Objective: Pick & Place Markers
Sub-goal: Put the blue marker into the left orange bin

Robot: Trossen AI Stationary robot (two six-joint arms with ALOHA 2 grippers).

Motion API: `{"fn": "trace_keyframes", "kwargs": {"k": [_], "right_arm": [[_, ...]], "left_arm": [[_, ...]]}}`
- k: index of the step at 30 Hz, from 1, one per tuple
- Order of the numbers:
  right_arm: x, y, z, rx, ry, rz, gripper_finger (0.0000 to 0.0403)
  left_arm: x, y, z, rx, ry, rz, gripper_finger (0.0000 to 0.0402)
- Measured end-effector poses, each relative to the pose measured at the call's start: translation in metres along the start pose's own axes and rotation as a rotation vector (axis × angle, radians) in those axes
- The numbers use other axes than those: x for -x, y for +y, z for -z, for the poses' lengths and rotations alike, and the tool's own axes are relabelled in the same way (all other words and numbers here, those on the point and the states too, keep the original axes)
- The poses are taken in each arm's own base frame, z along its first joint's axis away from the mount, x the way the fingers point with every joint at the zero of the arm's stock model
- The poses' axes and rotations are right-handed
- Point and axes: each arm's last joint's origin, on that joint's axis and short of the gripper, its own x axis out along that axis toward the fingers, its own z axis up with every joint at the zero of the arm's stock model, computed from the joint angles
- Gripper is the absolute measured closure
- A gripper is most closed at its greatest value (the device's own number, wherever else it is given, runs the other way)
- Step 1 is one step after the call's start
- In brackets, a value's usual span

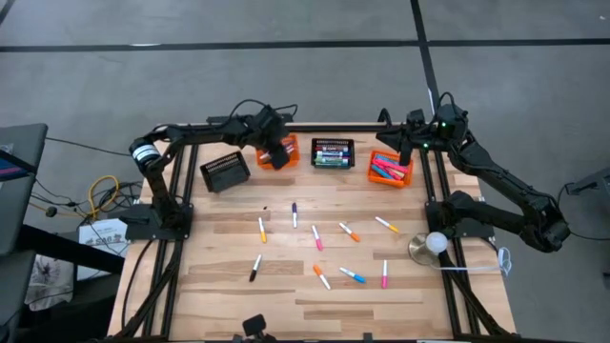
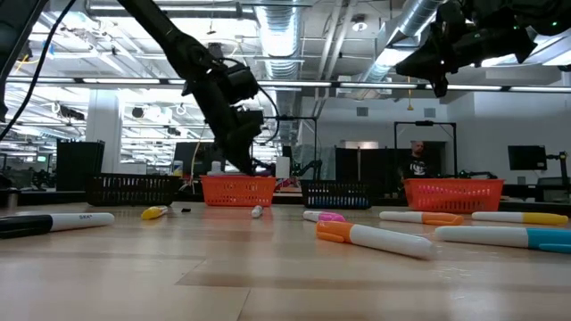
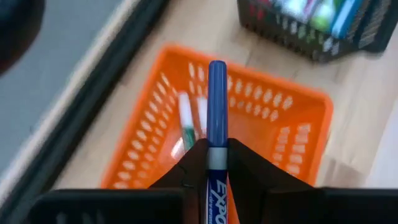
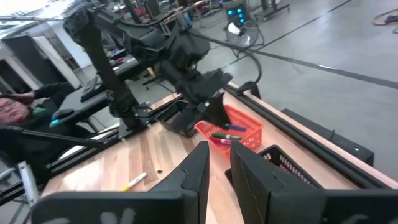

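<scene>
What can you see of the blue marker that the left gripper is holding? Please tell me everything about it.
The blue marker is a slim pen with a blue cap and a barrel printed with white letters on blue. It looks like plastic. The left gripper is shut on it, its dark fingers pinching the barrel just below the cap, so the capped end points forward. It hangs above the orange mesh basket, not touching it. Two markers already lie inside that basket.

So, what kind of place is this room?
Probably a robotics lab or workshop: exposed ceiling ducts, monitors behind, and two arms over a wooden table strewn with markers.
</scene>
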Motion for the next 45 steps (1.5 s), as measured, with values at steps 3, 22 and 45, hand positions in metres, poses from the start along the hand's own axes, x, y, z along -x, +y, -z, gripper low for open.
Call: {"fn": "trace_keyframes", "kwargs": {"k": [3, 22, 45], "right_arm": [[0.000, 0.000, 0.000, 0.000, -0.002, 0.010, 0.0346], [0.000, 0.000, 0.000, -0.001, -0.001, 0.008, 0.0346], [0.000, 0.000, 0.000, -0.001, 0.000, 0.005, 0.0346]], "left_arm": [[-0.002, 0.001, 0.003, 0.005, -0.003, 0.000, 0.0350], [-0.015, 0.003, 0.006, 0.022, -0.017, 0.006, 0.0348], [0.017, -0.002, -0.008, 0.215, -0.120, 0.035, 0.0234]]}}
